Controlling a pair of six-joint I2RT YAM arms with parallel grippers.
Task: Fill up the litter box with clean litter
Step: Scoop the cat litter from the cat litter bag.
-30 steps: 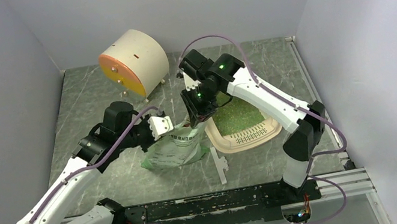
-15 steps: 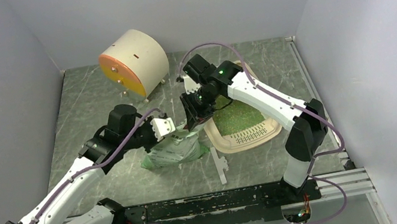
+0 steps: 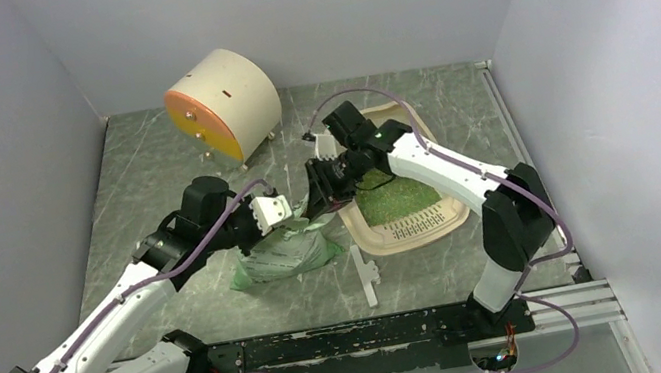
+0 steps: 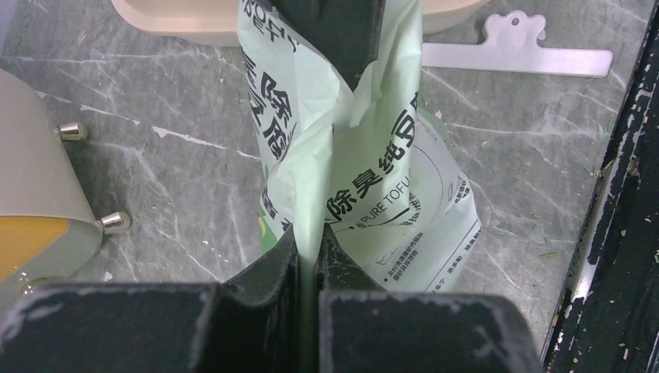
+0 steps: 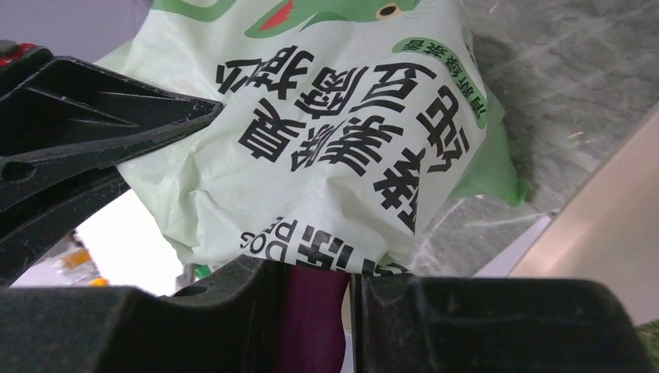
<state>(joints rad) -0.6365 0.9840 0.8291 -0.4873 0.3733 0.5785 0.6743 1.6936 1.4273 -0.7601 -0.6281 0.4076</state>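
Note:
The beige litter box [image 3: 370,237] lies right of centre with a bed of clean litter [image 3: 396,194], fine green granules, inside it. To its left slumps a light-green printed bag [image 3: 282,255]. My left gripper [image 3: 281,215] is shut on the bag's upper edge [image 4: 315,194], and the film runs up between the jaws. My right gripper [image 3: 319,204] is shut on a magenta scoop handle [image 5: 315,311] at the bag's mouth. The bag [image 5: 326,116] hides the scoop's head. The litter box rim [image 4: 179,19] shows behind the bag.
A cream half-cylinder cabinet [image 3: 221,103] with an orange face stands at the back left on metal feet [image 4: 115,224]. A white clip [image 3: 365,275] lies on the marble table in front of the litter box. Grey walls enclose the table.
My right arm has come down and forward, bringing the scoop to the bag's mouth. The bag has sagged a little. My left gripper has kept its hold.

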